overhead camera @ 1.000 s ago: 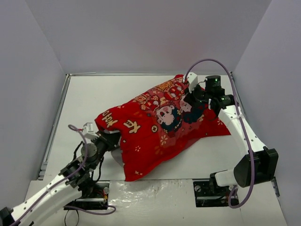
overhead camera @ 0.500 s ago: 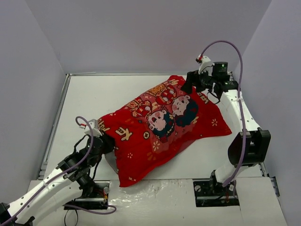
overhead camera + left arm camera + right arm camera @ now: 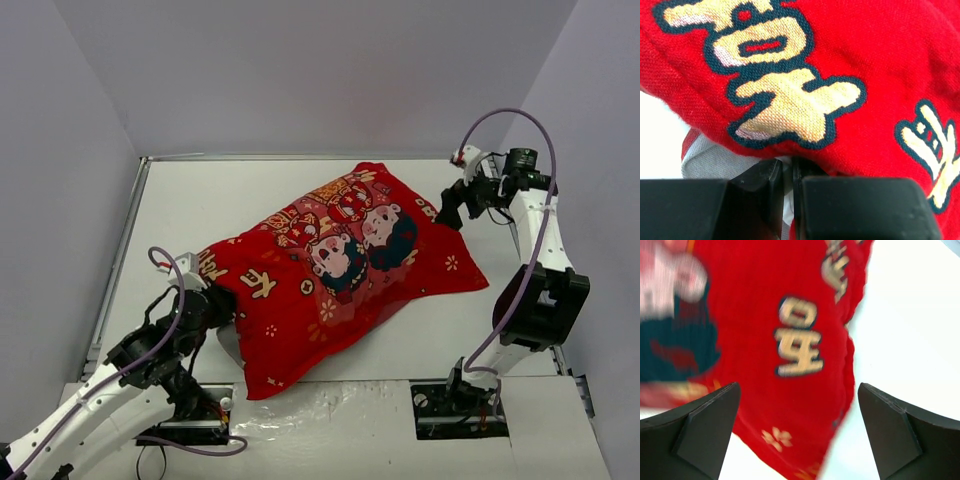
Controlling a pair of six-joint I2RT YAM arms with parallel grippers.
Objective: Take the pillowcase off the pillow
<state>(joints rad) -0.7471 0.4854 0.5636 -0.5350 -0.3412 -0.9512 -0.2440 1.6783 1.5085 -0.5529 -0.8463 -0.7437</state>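
At the near edge sit the two base plates (image 3: 455, 410) of the arms. From the left one, the arm runs in over the counter (image 3: 200, 210) to the near left end of the bundle. There the left fingers (image 3: 222, 300) are tucked in under the hem of the pillowcase (image 3: 340, 270). In the left wrist view those fingers (image 3: 772, 175) are drawn almost together, pinching a thin fold of pale cloth. That cloth is the pillow (image 3: 702, 162), which shows grey-white just below the red hem (image 3: 840, 75). The overhanging red cloth with its gold characters fills the rest of that view and covers everything past the fingertips.

The pillowcase lies slantwise across the middle of the counter. It runs from the near left to the far right, plump and full, with the two cartoon children facing up. The pillow is still inside it.

Beyond the far right corner, the right fingers (image 3: 447, 212) are spread wide and hold nothing. They hang just off the red edge and do not touch it. The right wrist view is blurred. It shows the two fingers (image 3: 710, 420) far apart, with the pillowcase (image 3: 790, 315) and bare counter between them.

A purple cable (image 3: 500, 115) loops above the right arm. A metal rail (image 3: 115, 270) runs along the counter's left side, and plain walls (image 3: 300, 70) close in the back and both sides.
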